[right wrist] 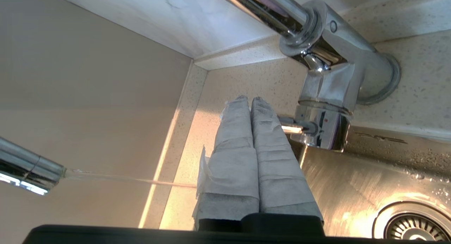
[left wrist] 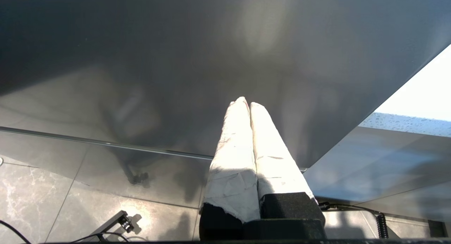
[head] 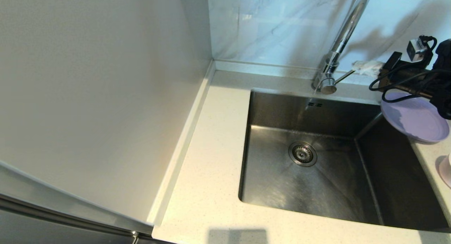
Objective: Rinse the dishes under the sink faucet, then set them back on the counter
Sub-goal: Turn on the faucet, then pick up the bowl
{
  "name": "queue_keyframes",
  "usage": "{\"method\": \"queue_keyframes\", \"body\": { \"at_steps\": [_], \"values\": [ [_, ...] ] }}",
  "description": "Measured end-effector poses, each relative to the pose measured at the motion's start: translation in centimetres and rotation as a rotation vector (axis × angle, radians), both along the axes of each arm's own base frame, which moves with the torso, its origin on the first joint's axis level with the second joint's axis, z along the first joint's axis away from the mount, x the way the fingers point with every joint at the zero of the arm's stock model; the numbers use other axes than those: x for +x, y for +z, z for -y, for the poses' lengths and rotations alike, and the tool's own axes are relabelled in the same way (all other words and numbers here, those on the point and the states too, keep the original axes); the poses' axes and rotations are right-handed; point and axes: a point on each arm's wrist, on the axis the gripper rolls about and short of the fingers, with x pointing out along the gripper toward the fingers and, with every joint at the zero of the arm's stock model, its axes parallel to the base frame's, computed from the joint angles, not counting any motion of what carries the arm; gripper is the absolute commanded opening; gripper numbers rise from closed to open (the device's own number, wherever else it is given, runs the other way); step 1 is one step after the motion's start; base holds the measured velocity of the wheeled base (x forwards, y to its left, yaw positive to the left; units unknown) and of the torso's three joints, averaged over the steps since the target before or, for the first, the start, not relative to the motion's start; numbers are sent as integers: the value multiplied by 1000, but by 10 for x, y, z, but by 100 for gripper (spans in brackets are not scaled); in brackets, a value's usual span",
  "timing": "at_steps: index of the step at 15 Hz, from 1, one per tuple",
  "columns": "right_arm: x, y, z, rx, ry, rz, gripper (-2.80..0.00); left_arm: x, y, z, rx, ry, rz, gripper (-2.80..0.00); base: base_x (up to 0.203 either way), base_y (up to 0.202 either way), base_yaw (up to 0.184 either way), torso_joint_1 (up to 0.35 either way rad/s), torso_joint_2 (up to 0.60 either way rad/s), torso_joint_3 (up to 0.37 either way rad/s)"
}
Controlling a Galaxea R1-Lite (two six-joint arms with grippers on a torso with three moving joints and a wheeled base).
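The chrome sink faucet (head: 343,36) stands behind the steel basin, and a thin stream of water (head: 310,101) falls from it. My right gripper (head: 356,65) is shut, with its taped fingertips (right wrist: 248,98) right beside the thin side lever (right wrist: 297,123); nothing is between them. The spout (right wrist: 24,170) pours a fine jet. The lilac plate (head: 417,119) lies on the counter (head: 211,159) at the sink's right rim, partly over the basin. The pink bowl (head: 446,170) peeks in at the right edge. My left gripper (left wrist: 245,101) is shut and parked low, facing a grey panel.
The steel sink basin (head: 317,194) has a drain (head: 302,153) in its middle. A white wall rises on the left and a marble splashback behind. The right arm's cables (head: 398,83) hang above the plate.
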Motion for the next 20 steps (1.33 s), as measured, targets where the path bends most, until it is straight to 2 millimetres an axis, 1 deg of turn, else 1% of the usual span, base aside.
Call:
{"method": "queue_keyframes", "body": {
  "at_steps": [7, 10, 12, 14, 17, 18, 20],
  "values": [
    [-10, -8, -1, -34, -6, -16, -280, 0, 0, 0, 0, 0, 0, -280, 0, 0, 0, 0, 0, 0],
    [-14, -3, -1, -35, -7, -12, -280, 0, 0, 0, 0, 0, 0, -280, 0, 0, 0, 0, 0, 0],
    [-21, 2, 2, -31, -16, -28, -280, 0, 0, 0, 0, 0, 0, -280, 0, 0, 0, 0, 0, 0],
    [-35, 12, 6, -18, -31, -75, -280, 0, 0, 0, 0, 0, 0, -280, 0, 0, 0, 0, 0, 0],
    [-70, 31, 13, -51, -75, -125, -280, 0, 0, 0, 0, 0, 0, -280, 0, 0, 0, 0, 0, 0],
    [-84, 34, 15, -85, -92, -135, -280, 0, 0, 0, 0, 0, 0, -280, 0, 0, 0, 0, 0, 0],
    [-110, 32, 16, -130, -122, -150, -280, 0, 0, 0, 0, 0, 0, -280, 0, 0, 0, 0, 0, 0]
  ]
}}
